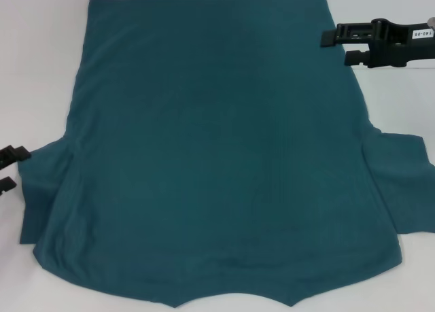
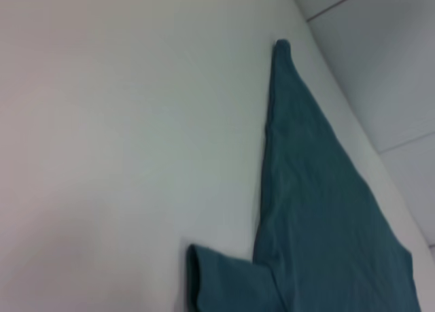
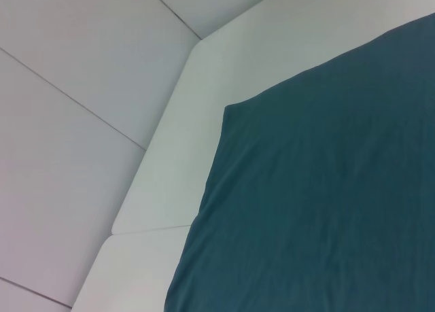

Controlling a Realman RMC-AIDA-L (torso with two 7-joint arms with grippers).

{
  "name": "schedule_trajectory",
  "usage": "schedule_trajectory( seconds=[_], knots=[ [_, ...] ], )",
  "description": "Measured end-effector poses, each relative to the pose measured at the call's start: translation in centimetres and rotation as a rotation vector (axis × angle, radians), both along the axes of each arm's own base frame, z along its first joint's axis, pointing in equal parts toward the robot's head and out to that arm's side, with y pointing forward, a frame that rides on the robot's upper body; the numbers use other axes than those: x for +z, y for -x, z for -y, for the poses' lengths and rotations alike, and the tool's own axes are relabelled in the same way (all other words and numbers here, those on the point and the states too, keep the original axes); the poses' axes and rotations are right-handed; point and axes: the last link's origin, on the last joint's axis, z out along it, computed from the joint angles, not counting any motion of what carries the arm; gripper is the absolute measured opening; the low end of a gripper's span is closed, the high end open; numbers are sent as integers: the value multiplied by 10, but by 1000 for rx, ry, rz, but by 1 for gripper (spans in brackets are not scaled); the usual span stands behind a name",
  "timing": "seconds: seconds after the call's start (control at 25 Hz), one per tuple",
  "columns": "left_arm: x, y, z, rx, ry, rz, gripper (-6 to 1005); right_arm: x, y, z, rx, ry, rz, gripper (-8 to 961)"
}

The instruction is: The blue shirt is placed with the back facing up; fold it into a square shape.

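A large dark teal-blue short-sleeved T-shirt of soft fabric (image 1: 217,156) lies spread flat on a plain white table (image 1: 41,67), plain side up with no lettering showing. In the head view its straight hem runs along the far side, the body widens toward the near side, and the collar notch sits at the near edge of the picture. One short sleeve juts out on the robot's left and the other on its right, both lying flat on the tabletop.

The right gripper (image 1: 333,45), a black two-fingered claw on a black arm, reaches in level from the right side and hovers at the far right corner of the shirt. Its two fingers point toward the robot's left and stand a little apart, one beyond the other, with a clear gap between them and nothing held; whether they touch the cloth cannot be told.

The left gripper (image 1: 12,168) shows only as two black fingertips at the left edge of the head view, just beside the left sleeve. They are parted, with bare table between them, and they grip nothing.

The left wrist view shows the shirt's left side edge and sleeve cuff on the table; the right wrist view shows the hem corner near the table's edge.
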Motion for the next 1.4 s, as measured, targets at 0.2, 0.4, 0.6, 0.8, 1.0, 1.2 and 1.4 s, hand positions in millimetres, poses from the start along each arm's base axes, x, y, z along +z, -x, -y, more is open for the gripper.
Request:
schedule_trajectory(
  seconds=[0.2, 0.4, 0.6, 0.8, 1.0, 1.2, 1.4],
  knots=[
    [-7, -4, -3, -23, 30, -12, 844, 0, 0, 0, 0, 0, -3, 914],
    [-12, -5, -7, -23, 45, -26, 846, 1, -2, 1, -2, 0, -5, 914],
    [-12, -5, -7, -19, 48, -31, 835, 1, -2, 2, -2, 1, -6, 914],
    [-15, -5, -7, -17, 58, -31, 817, 1, -1, 1, -1, 0, -7, 914],
    [-14, -5, -8, -18, 62, -32, 800, 1, -1, 1, 0, 1, -7, 914],
    [-12, -6, -12, -21, 64, -49, 725, 1, -1, 2, -2, 0, -12, 914],
    [-13, -6, -14, -21, 87, -70, 572, 2, -1, 3, -2, 1, -25, 914]
  ],
)
